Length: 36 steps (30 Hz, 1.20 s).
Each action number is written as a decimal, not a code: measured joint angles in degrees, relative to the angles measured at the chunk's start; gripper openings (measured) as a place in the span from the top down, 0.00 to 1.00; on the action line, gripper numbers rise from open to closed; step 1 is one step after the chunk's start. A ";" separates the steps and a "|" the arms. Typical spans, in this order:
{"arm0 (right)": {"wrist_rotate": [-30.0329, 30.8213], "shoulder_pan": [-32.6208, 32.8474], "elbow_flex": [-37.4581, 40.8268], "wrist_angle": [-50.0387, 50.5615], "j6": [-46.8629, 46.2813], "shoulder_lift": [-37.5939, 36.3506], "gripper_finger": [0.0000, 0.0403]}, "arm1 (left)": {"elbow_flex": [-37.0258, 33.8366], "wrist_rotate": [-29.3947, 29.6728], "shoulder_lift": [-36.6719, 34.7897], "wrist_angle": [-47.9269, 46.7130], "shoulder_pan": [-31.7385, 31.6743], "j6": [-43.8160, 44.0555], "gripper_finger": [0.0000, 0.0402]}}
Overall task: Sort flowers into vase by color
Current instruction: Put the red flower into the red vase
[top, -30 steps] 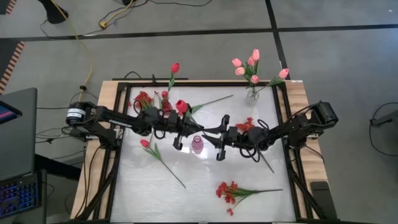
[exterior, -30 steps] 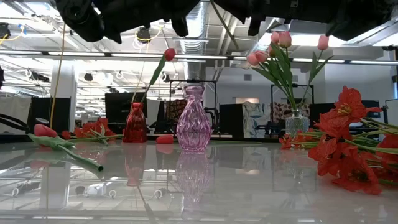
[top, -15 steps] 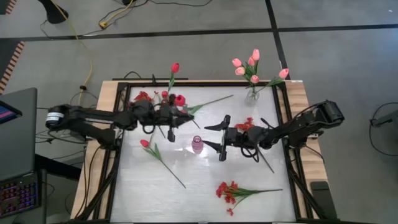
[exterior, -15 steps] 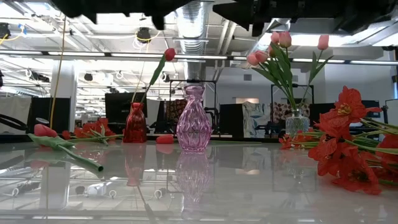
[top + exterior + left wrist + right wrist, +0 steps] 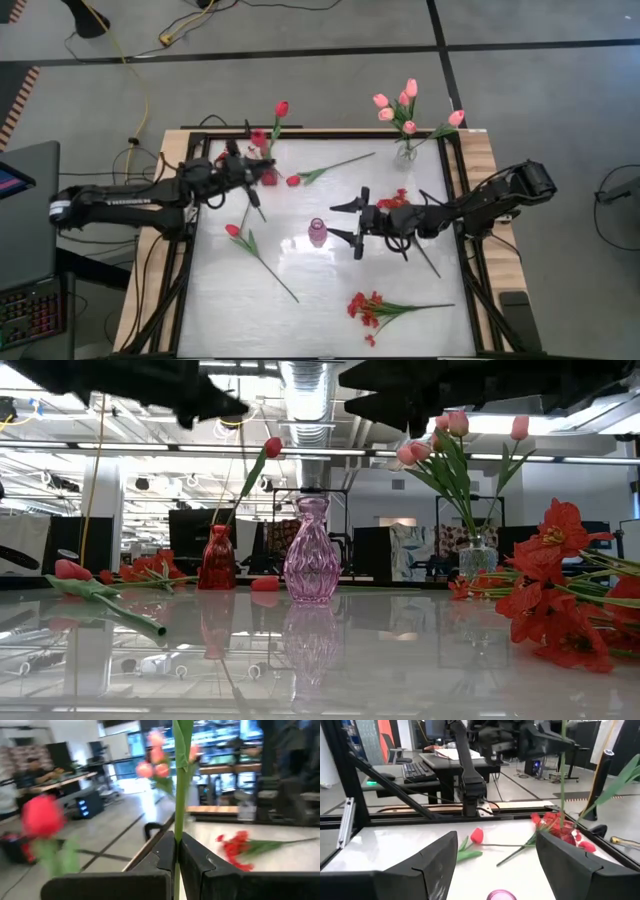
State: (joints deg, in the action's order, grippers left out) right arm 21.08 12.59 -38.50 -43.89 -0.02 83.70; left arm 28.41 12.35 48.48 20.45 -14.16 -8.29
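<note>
A green flower stem [image 5: 179, 795] is pinched tight in the left gripper [image 5: 252, 170] over the red vase [image 5: 264, 172] at the table's [image 5: 330, 290] far-left corner. The right gripper [image 5: 350, 220] is spread wide, nothing held, just beside the pink vase [image 5: 317, 232].

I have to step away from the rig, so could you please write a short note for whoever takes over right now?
Left gripper: shut on a green flower stem, up near the red vase at the table's back left.
Right gripper: open, empty, hovering beside the pink vase mid-table.
Done: five pink tulips stand in the clear vase at back right; a red tulip is in the red vase.
Left: a red tulip lying left of the pink vase, a red tulip behind it, a red bunch at the front, and red blossoms by the right arm.
</note>
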 joint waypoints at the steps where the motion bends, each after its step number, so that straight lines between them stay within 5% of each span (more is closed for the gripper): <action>1: 0.00 -0.04 0.00 0.12 -0.02 -0.02 0.27 | -0.98 0.07 -0.87 0.31 -1.41 0.17 1.00; 12: 0.00 -0.15 0.00 1.12 -0.02 -0.02 0.27 | -5.32 -6.24 -6.06 0.36 -13.29 4.32 1.00; 29: -0.02 -1.54 0.00 1.92 -0.02 -0.02 0.27 | -5.28 -6.59 -6.34 -4.82 -18.73 4.37 1.00; 36: -0.07 -1.48 0.00 1.93 -0.02 -0.02 0.27 | -5.28 -7.41 -0.43 -2.59 -19.40 4.53 1.00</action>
State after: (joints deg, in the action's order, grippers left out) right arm 21.02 11.11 -38.50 -41.95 -0.03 83.68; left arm 23.14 4.94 48.04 17.86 -33.56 -3.76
